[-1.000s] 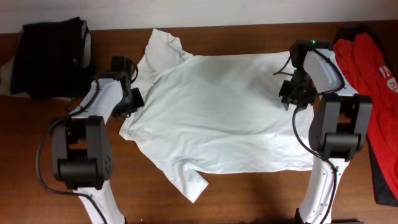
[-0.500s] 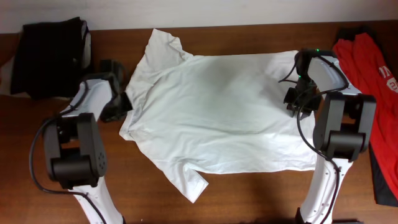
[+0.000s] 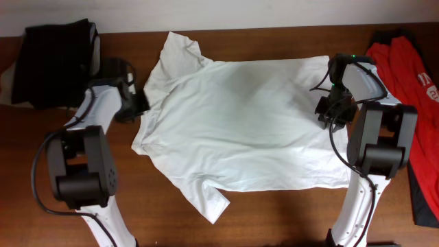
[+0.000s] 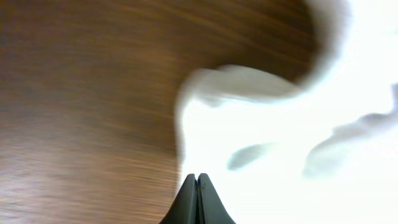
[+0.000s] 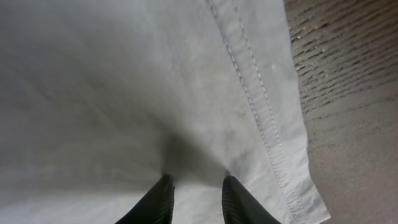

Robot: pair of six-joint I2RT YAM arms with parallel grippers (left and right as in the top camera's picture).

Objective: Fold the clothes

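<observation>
White T-shirt (image 3: 240, 123) spread flat at the centre of the wooden surface (image 3: 274, 219), collar to the left and hem to the right. The left claw (image 4: 197, 177), fingers pressed fully together with nothing visible between them, sits at the shirt's left edge. The right claw (image 5: 196, 180), fingers narrowly parted, is over the fabric just inside the stitched hem.

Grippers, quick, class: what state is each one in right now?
Left gripper: shut, at the edge of the T-shirt; whether it pinches cloth cannot be told.
Right gripper: open, fingers apart over the T-shirt's hem, holding nothing.
</observation>
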